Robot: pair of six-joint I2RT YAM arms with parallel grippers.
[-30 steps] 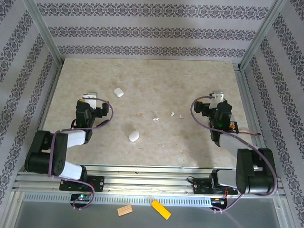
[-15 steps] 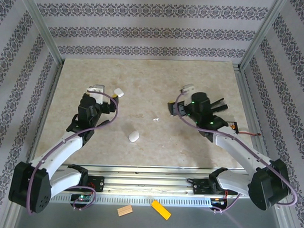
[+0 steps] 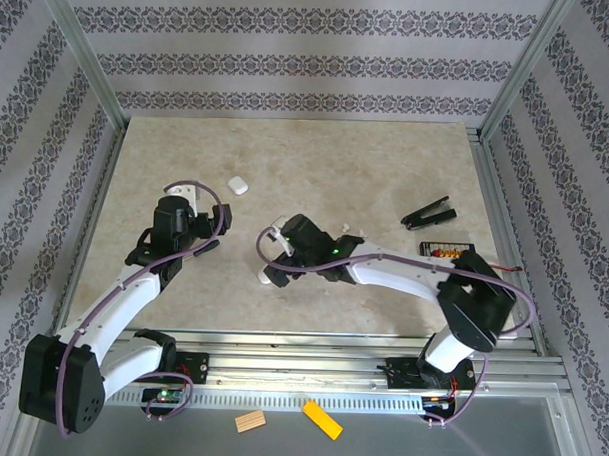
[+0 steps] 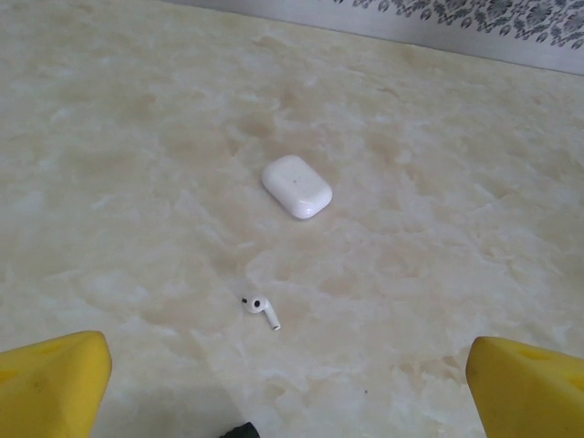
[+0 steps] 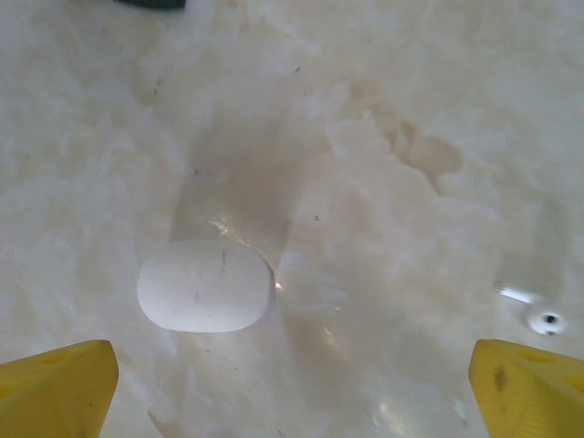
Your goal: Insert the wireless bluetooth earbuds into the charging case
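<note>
The left gripper (image 4: 290,388) stood released, its jaws spread wide, yellow pads (image 4: 55,383) at either edge of its wrist view and nothing between them. The right gripper (image 5: 292,388) was likewise released and empty, hovering over the marble-patterned tabletop (image 3: 387,161).

Count of charging cases: two white, pill-shaped cases of glossy plastic. The far case (image 4: 297,186) lay ahead of the left gripper. The near case (image 5: 206,286) lay flat below the right gripper, nearer one pad than the other. Both appeared shut, though no lid seam could be made out.

Count of earbuds: four confirmed, each a tiny white stemmed plastic piece. The first earbud (image 4: 260,307) lay on its side between the left gripper and the far case, near it but apart. The second earbud (image 5: 545,319) lay at the edge of the right wrist view, well apart from the near case. Two more lay just behind the right arm. None was seated in a case.

Handling, by judgement: the earbuds would be very light, rigid and slick. An off-centre pinch could make one skid or flick away, and it would be easily lost. The best hold would be across the rounded head where it meets the stem, pads low to the table, closing gently. The cases would be heavier but smooth and likely to slide. One would need steadying and its lid opening before insertion.
</note>
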